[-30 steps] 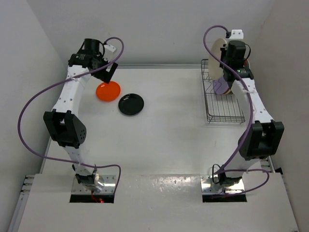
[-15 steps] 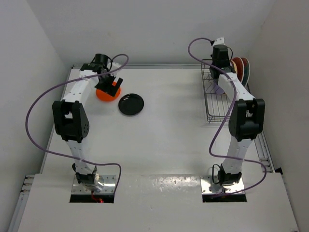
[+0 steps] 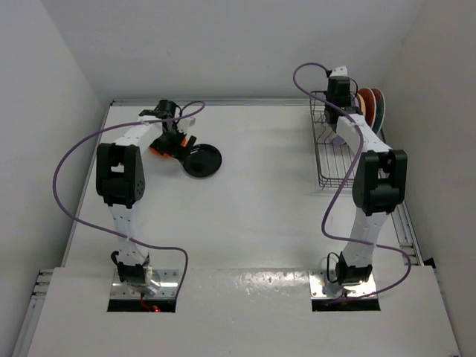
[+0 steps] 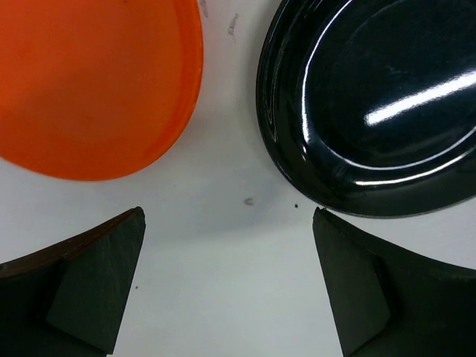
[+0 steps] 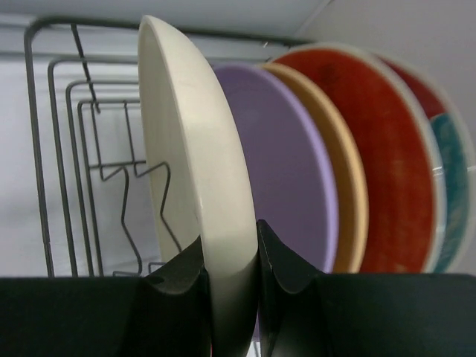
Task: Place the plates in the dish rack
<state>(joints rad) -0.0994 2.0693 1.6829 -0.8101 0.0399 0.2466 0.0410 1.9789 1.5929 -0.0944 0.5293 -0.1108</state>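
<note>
Four plates stand on edge in the dish rack (image 3: 342, 169) at the upper right of the overhead view. In the right wrist view they run from the middle to the right edge: the lavender plate (image 5: 294, 171), the tan-yellow plate (image 5: 348, 193), a red plate (image 5: 394, 156) and, mostly cut off, a second red plate with teal pattern (image 5: 450, 186). The cream plate (image 5: 193, 141) is upright just left of the lavender one, over the rack's wires, and the right jaws are clamped on its lower rim. Its bottom edge is hidden, so I cannot tell whether it sits between the prongs. I judge this fifth plate nearly placed, with only the release left.

Two plates lie flat on the desk (image 3: 260, 208) at the upper left of the overhead view: the small orange plate (image 4: 89, 74) and the glossy black plate (image 4: 372, 97), just beside each other but apart. The left jaws are spread wide, gripping nothing, low over the bare strip of desk between them. Both small plates are yet to be picked up and carried to the rack.
</note>
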